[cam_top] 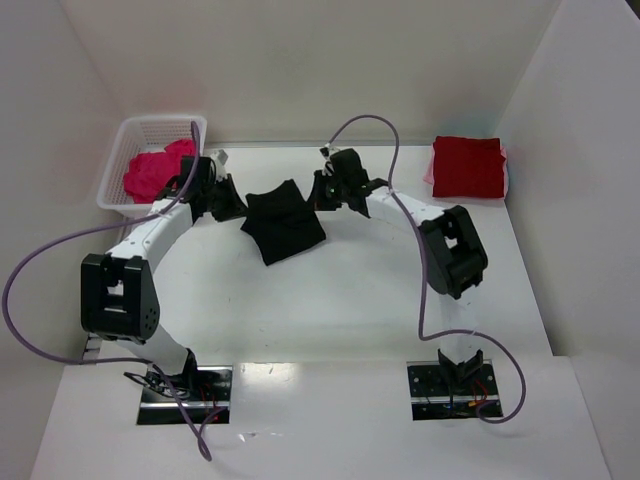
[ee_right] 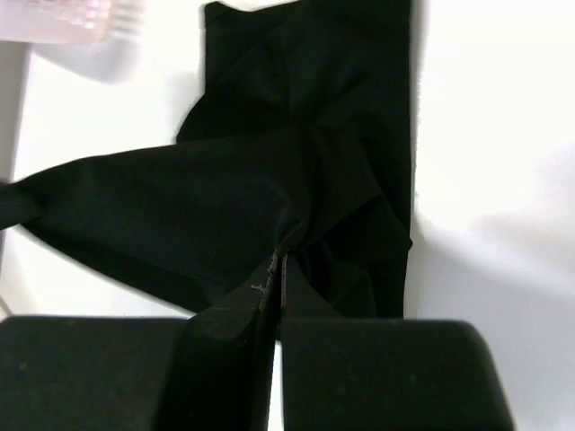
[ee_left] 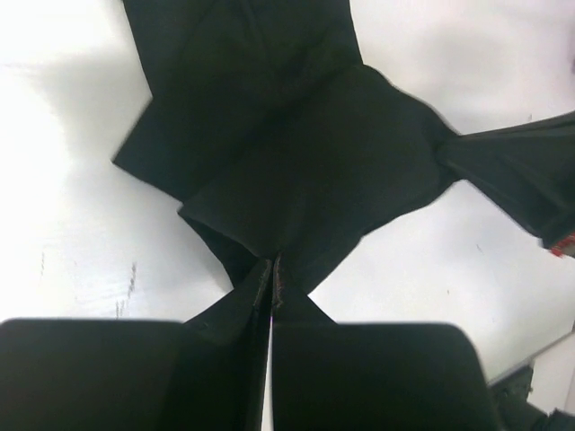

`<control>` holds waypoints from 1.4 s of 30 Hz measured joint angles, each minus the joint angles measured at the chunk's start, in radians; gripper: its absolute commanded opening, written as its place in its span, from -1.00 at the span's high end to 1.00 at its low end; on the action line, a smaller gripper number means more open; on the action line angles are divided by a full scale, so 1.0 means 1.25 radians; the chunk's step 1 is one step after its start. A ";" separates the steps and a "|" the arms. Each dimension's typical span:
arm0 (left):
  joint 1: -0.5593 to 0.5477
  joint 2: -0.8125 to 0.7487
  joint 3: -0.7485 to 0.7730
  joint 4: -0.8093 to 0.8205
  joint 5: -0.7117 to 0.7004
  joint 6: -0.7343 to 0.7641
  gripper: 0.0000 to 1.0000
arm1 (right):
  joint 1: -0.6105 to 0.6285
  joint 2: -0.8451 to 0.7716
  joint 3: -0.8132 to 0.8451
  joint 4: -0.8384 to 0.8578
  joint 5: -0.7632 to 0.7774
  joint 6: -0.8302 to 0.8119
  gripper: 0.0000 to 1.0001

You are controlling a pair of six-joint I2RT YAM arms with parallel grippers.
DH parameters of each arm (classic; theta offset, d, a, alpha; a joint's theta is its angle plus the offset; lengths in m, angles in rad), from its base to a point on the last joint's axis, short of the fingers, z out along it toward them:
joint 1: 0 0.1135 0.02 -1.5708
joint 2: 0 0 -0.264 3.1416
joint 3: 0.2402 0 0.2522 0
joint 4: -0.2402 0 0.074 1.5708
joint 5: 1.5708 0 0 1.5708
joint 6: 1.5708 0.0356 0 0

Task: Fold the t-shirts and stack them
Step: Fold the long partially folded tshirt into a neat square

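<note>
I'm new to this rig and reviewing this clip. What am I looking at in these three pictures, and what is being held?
Two robot arms are bolted at the near edge of a white table. The wide picture looks down from above and behind them, with the left arm on the left and the right arm on the right. The two dark close-ups come from a camera on each wrist. Both arms' jaws are shut on the soft black cloth t-shirt, one at each side. A folded dark red cloth t-shirt lies at the far right. A bright magenta-pink cloth t-shirt sits crumpled in the white plastic mesh basket at the far left.
</note>
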 measured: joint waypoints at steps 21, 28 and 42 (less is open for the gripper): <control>-0.107 -0.284 -0.118 -0.155 0.035 0.020 1.00 | 0.112 -0.473 -0.327 0.053 0.076 0.078 0.97; -0.124 -0.337 -0.117 -0.197 0.047 0.020 1.00 | 0.125 -0.551 -0.378 0.034 0.119 0.113 0.97; -0.114 -0.094 0.056 -0.156 0.016 0.034 1.00 | 0.077 -0.402 -0.258 0.022 0.179 0.085 0.95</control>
